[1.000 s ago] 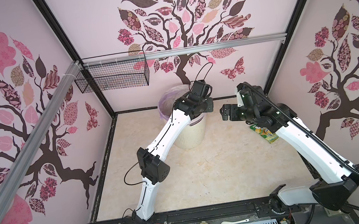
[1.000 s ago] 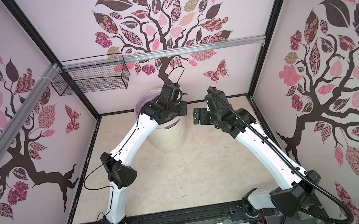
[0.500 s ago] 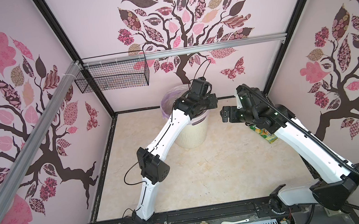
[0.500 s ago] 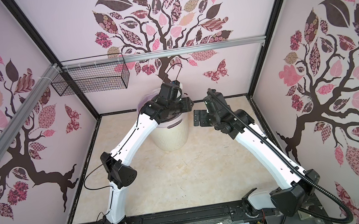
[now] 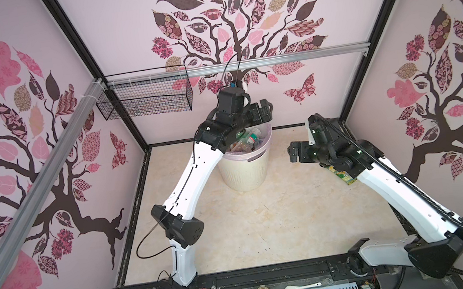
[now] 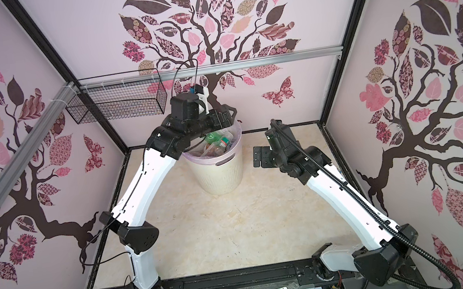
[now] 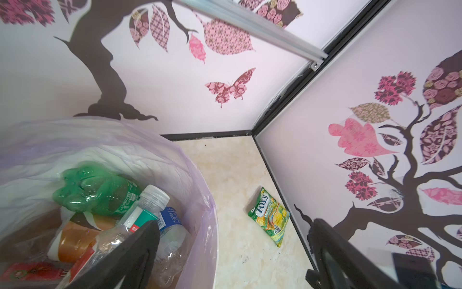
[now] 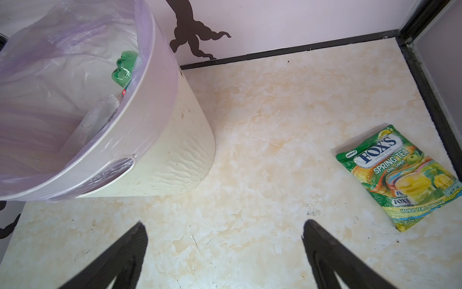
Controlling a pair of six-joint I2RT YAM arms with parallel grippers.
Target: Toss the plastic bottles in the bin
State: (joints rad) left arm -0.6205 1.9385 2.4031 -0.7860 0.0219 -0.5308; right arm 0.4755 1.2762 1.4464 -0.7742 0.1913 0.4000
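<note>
Marbled floor (image 8: pixel 262 140): bin (image 8: pixel 162 140), packet (image 8: pixel 400 177) apart; packet whole only wrist views.

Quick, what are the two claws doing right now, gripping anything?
Left gripper: open, holding nothing, over the edge of the bin.
Right gripper: open, holding nothing.

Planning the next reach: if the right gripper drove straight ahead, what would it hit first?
Probably bare tabletop, between the bin and the snack packet; the right gripper aims at neither, though depth is unclear.
</note>
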